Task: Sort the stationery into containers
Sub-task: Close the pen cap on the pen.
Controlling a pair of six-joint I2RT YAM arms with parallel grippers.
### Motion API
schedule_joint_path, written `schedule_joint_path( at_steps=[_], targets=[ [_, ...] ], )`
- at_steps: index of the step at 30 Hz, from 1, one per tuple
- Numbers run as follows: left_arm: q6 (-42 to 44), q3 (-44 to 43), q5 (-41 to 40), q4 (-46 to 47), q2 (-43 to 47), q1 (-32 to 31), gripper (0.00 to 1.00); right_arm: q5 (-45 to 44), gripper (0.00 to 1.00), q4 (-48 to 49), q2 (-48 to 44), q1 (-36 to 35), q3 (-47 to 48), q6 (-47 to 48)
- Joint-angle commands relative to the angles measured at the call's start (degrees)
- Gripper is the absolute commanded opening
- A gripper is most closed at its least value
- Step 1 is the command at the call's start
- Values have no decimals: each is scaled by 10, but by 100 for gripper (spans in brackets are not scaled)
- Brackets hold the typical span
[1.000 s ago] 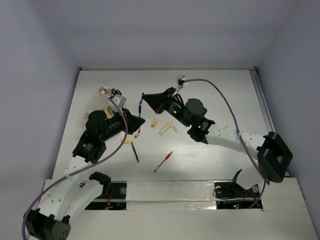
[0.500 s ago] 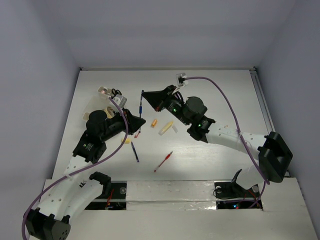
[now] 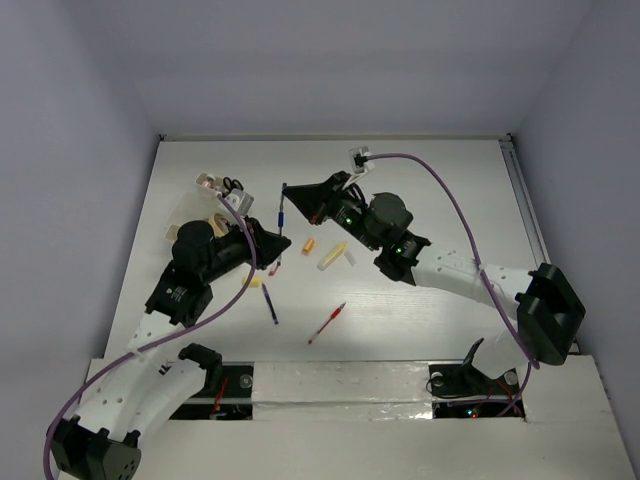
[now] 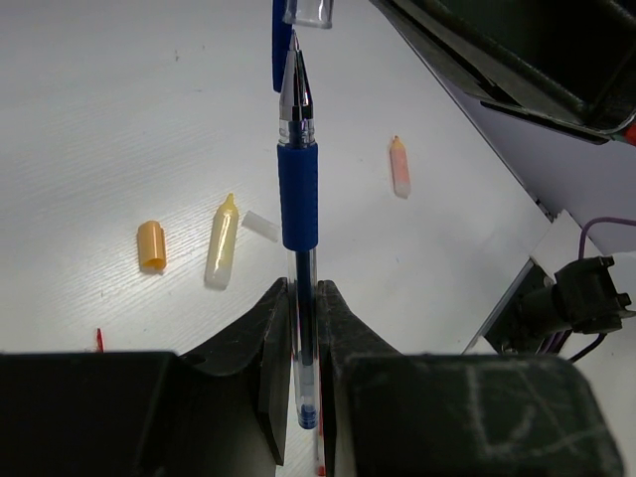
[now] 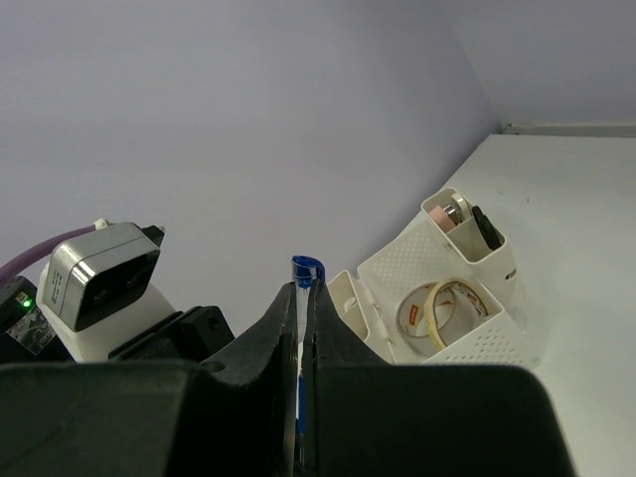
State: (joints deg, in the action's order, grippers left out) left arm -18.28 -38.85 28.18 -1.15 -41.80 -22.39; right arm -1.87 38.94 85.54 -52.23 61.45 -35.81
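My left gripper [image 3: 279,242] [image 4: 301,290] is shut on a blue pen [image 4: 298,189] and holds it above the table, tip pointing away. My right gripper [image 3: 289,196] [image 5: 303,290] is shut on a blue and clear pen cap [image 5: 307,266] [image 4: 303,12]. The cap sits just at the pen's tip. The whitish compartment box [image 5: 397,270] [image 3: 212,203] lies at the far left, holding tape rolls [image 5: 445,310] and black-handled scissors [image 5: 487,229].
On the table lie a second blue pen [image 3: 270,303], a red pen [image 3: 328,322], an orange bit [image 3: 308,245] and a yellowish tube [image 3: 332,256]. The left wrist view shows an orange cap [image 4: 151,245], a yellow tube [image 4: 221,241] and a pinkish bit [image 4: 399,166].
My right gripper with the cap has stayed almost still, at the pen tip. The left arm has barely moved.
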Motion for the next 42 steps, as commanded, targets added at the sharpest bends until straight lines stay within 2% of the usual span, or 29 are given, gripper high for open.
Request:
schedule_joint_path(
  at_steps=[1,15,33,39,40,41,42],
  targets=[
    [8,-4,-1,23,11,3,0,12,0,9,-1,-4,11,-1],
    [11,-7,-5,22,8,3,0,44,0,-30,-9,-4,-1,-1],
    [26,-7,-52,14,37,3,0,158,0,-153,-27,-4,-15,-26],
    [26,-6,-47,13,36,3,0,160,0,-124,-41,-4,-60,-37],
    [26,-5,-47,14,36,3,0,149,1,-123,-48,-4,-63,-34],
    [25,-5,-45,15,35,3,0,143,6,-126,-55,-4,-64,-30],
    [25,-5,-42,16,34,3,0,137,19,-140,-65,-4,-61,-16]
  ],
)
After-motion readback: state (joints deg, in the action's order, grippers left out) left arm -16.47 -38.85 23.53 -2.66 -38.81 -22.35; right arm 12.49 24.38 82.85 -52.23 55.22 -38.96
